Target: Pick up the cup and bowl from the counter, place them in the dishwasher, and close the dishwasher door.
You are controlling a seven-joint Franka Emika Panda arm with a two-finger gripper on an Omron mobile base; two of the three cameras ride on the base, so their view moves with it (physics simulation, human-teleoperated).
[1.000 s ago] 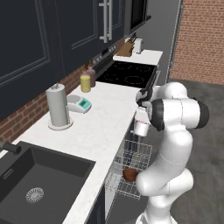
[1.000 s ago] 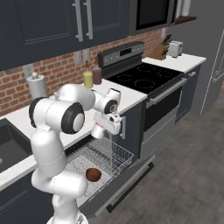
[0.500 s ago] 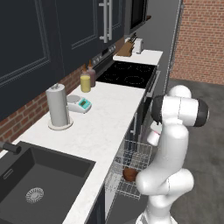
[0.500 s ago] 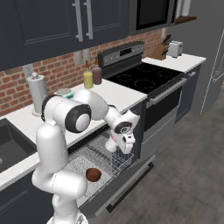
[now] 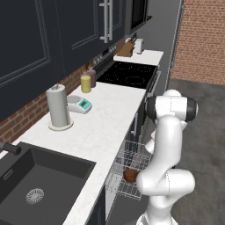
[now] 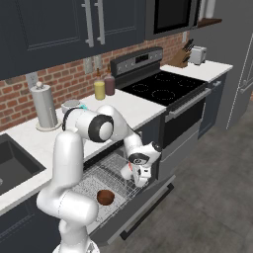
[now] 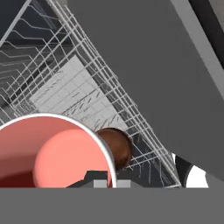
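Brick wall [image 6: 59, 81], dark upper cabinets [image 6: 59, 24], grey floor [image 6: 217, 197]

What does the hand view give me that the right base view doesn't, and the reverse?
Hand view alone: the cup's salmon-red inside, close up at the gripper. Right base view alone: the counter, paper-towel roll and stove, with the gripper low over the rack. Both: the wire rack holding the bowl, and the open dishwasher door.

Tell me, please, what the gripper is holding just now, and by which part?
The gripper holds the cup above the dishwasher rack; the hold appears to be at its rim, though the fingertips are mostly hidden.
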